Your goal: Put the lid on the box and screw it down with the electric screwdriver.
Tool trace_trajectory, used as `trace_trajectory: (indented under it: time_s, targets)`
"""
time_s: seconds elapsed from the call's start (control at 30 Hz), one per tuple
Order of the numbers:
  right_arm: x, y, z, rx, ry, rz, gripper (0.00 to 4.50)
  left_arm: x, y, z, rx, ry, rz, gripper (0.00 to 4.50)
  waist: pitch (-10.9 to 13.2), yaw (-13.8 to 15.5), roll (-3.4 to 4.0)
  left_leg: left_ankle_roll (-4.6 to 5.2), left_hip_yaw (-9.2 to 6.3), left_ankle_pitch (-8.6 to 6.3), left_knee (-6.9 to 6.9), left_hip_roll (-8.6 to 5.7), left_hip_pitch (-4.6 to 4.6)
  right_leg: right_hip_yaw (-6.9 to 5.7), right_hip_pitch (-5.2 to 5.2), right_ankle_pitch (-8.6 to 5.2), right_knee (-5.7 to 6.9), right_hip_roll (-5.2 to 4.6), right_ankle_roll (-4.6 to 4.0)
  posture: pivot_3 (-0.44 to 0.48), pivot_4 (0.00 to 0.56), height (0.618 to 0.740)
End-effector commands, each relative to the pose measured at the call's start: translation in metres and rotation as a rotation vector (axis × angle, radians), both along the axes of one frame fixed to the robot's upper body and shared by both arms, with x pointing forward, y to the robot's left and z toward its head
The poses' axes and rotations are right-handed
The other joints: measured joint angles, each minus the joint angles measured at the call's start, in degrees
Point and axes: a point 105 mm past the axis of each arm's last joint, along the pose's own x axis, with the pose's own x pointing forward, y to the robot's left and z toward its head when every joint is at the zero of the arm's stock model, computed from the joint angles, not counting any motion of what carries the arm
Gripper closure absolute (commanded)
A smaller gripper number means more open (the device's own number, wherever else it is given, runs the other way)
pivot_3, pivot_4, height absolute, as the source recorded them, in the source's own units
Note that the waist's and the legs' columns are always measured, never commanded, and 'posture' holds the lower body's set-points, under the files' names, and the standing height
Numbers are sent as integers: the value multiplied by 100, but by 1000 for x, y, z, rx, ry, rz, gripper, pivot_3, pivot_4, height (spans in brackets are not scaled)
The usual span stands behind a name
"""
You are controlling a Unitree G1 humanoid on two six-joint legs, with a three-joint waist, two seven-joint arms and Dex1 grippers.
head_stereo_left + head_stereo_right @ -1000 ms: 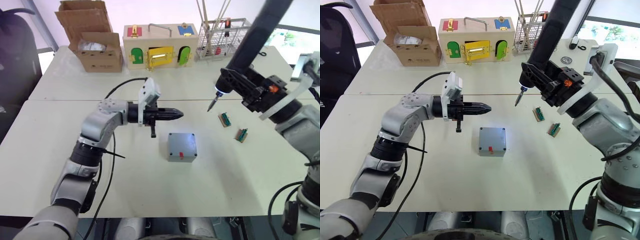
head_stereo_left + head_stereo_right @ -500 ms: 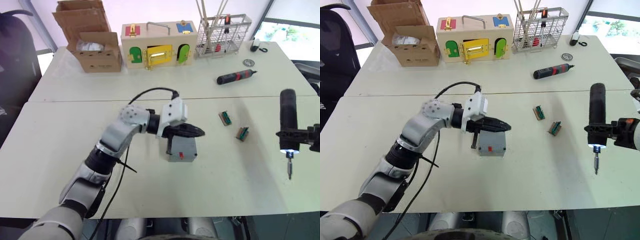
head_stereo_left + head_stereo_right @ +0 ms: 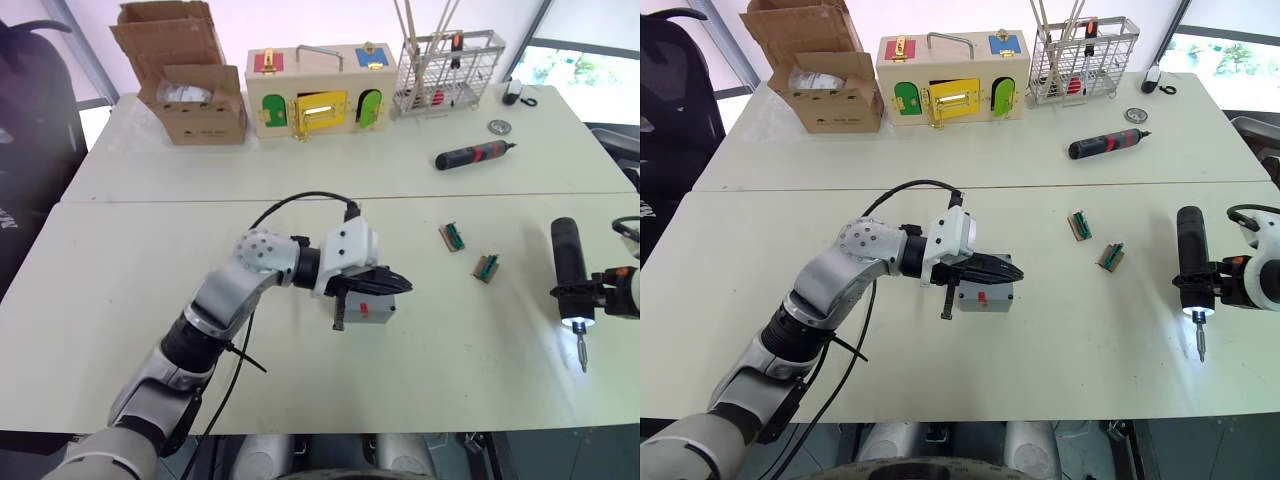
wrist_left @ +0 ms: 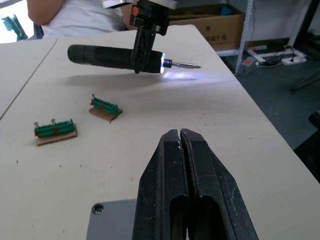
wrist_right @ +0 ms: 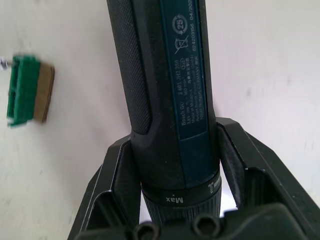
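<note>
Left claw: fingers pressed together, holding nothing — hovering directly over the box.
Box: grey, on the table near its middle, red mark on the side facing the robot; its top sits just under the left claw's tips.
Right claw: pinching the electric screwdriver around its body.
Electric screwdriver: at the table's right edge, well apart from the box — bit pointing toward the robot, tip light on.
</note>
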Motion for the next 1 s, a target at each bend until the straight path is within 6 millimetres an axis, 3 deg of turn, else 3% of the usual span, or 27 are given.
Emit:
trace_trajectory:
  time_s: [0.03,0.17,0.23,0.4,0.57,0.7,0.8,0.9,1.0]
  targets:
    - [7,-3,6,-44,-25,34,2561,-6,-1,8,-22,-32,-12,4500,0,10,0,0,0,0,0,0,0,0,0,0,0,0,0,0,150,694]
    - [8,-2,0,-56,-6,58,2561,-5,0,9,-21,-33,-2,4500,0,7,0,-1,0,0,1,-2,0,-1,1,0,-2,-1,0,0,150,694]
    - [9,-3,-1,-60,-3,62,1603,-2,1,10,-15,-41,9,4500,0,3,0,-1,0,0,3,-2,0,-1,2,1,-1,-1,1,0,150,694]
    - [10,-1,3,-83,-10,94,58,9,8,12,-8,-60,38,4500,-1,4,0,-2,-1,1,7,-2,1,-1,4,3,0,0,4,0,150,694]
    - [21,9,26,-86,-111,122,18,33,18,19,-25,-74,113,4500,-1,-5,1,-5,-1,2,10,-2,2,-2,5,5,3,0,9,0,150,694]
    - [30,18,58,-84,-235,141,18,62,29,37,-119,-70,246,4500,-1,6,1,-6,-1,3,10,-3,2,-5,4,12,2,0,22,0,150,694]
    - [33,31,80,-76,-322,178,18,72,42,38,-103,-71,284,4500,-1,-5,1,-7,-3,3,8,-3,2,-6,4,13,2,1,24,0,150,694]
    - [32,64,107,-19,-455,292,18,79,60,33,-53,-70,323,4500,0,-17,0,-9,-4,4,6,-2,2,-8,3,13,2,1,24,0,150,694]
    - [11,117,115,61,-555,569,18,80,78,19,22,-42,347,4500,-1,-8,-1,-13,-5,6,5,-2,2,-8,-2,14,9,1,25,0,150,694]
